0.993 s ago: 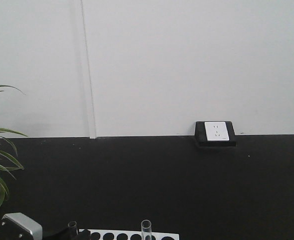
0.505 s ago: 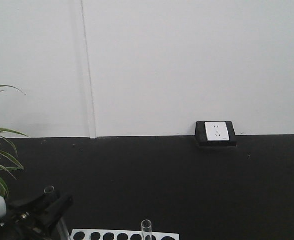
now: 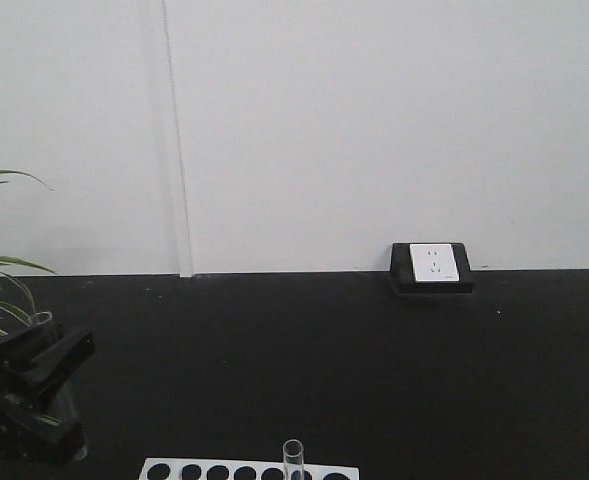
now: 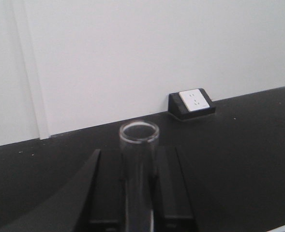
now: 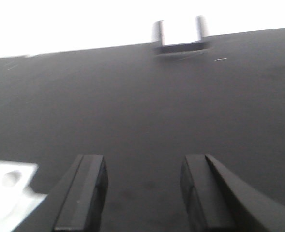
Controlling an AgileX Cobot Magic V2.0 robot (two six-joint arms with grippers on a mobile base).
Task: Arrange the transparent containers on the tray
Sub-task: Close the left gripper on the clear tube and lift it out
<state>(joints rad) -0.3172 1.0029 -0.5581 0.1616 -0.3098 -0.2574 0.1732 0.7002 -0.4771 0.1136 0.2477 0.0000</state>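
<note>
The left claw (image 4: 136, 162), pinching a long, narrow clear glass test tube (image 4: 139, 181) below its flared rim, has swung up and left, away from the white rack with round black holes (image 3: 249, 470), so one tube is on its way. A second smooth glass tube (image 3: 293, 458) stays socketed in the rack. The right claw (image 5: 142, 191) hangs spread over the matte black tabletop (image 3: 324, 370). The tray is out of view.
</note>
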